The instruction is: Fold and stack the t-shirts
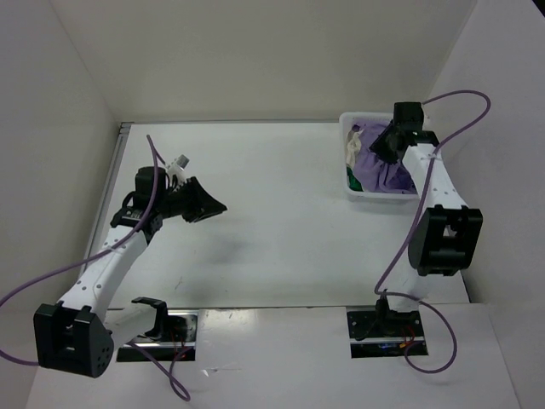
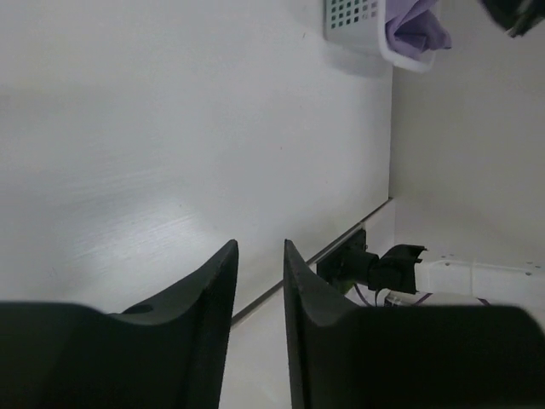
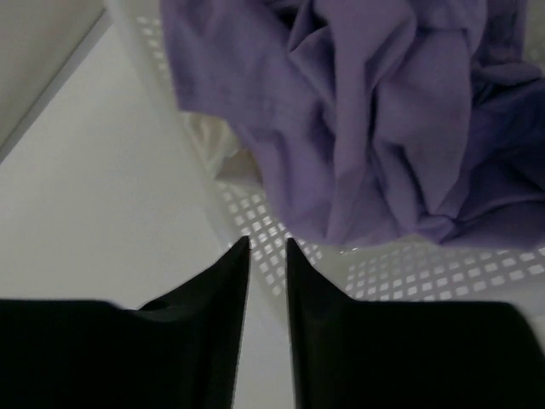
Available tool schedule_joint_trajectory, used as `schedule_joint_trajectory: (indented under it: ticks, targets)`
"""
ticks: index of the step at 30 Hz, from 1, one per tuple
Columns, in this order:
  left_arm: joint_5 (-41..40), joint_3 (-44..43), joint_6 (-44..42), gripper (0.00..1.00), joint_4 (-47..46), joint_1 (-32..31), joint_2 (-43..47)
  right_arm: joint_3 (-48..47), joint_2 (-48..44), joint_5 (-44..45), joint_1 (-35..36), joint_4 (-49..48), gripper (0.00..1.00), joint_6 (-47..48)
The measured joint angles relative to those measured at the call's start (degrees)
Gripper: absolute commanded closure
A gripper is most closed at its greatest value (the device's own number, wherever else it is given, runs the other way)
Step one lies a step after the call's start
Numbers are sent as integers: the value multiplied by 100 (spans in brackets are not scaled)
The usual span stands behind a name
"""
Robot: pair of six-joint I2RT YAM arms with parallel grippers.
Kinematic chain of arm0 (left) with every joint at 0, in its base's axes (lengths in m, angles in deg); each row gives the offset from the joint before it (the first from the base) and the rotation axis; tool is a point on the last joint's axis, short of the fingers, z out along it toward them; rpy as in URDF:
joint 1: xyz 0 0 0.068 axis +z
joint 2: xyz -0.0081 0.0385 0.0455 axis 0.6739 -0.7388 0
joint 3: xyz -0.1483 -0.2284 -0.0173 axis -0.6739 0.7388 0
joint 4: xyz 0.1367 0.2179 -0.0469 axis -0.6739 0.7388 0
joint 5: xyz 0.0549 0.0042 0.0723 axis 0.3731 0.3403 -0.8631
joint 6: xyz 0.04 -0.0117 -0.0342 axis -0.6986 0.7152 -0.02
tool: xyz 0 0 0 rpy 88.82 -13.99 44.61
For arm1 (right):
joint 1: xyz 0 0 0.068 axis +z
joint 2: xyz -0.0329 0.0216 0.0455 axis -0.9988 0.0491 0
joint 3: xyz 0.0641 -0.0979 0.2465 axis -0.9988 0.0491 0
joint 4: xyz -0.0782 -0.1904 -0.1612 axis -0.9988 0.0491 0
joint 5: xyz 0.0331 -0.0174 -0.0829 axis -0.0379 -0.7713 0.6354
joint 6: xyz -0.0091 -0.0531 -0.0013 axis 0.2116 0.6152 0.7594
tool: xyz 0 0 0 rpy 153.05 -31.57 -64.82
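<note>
The t-shirts lie bunched in a white mesh basket (image 1: 375, 197) at the back right of the table. The lavender one (image 1: 385, 170) is on top, with a bit of cream white (image 1: 354, 146) and bright green (image 1: 352, 181) showing at the basket's left side. My right gripper (image 1: 380, 145) hovers over the basket, above the lavender shirt (image 3: 375, 128); its jaws (image 3: 266, 240) are narrowly open and hold nothing. My left gripper (image 1: 217, 207) hangs over the bare table on the left, pointing right, and its jaws (image 2: 260, 243) are slightly open and hold nothing.
White walls enclose the table on the left, back and right. The basket (image 2: 353, 21) with the lavender shirt (image 2: 417, 30) stands close to the right wall. Both arm bases and purple cables (image 1: 153, 162) sit at the near edge.
</note>
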Motion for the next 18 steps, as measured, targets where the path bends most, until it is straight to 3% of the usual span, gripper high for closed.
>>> schedule_joint_trajectory:
  ticks: [3,11,15,18]
  targets:
    - [-63,-557,-109,49,-63,0,-260,-107,470,192,-116,-4,47,70]
    - [-66,-564,-179,42,-343,0,-428,-330,916,616,-308,2,46,125]
    - [-66,-341,-170,42,-284,2,-428,-485,1110,616,-367,-26,62,157]
    - [-66,-326,-170,42,-299,0,-428,-492,1237,555,-367,-37,85,125]
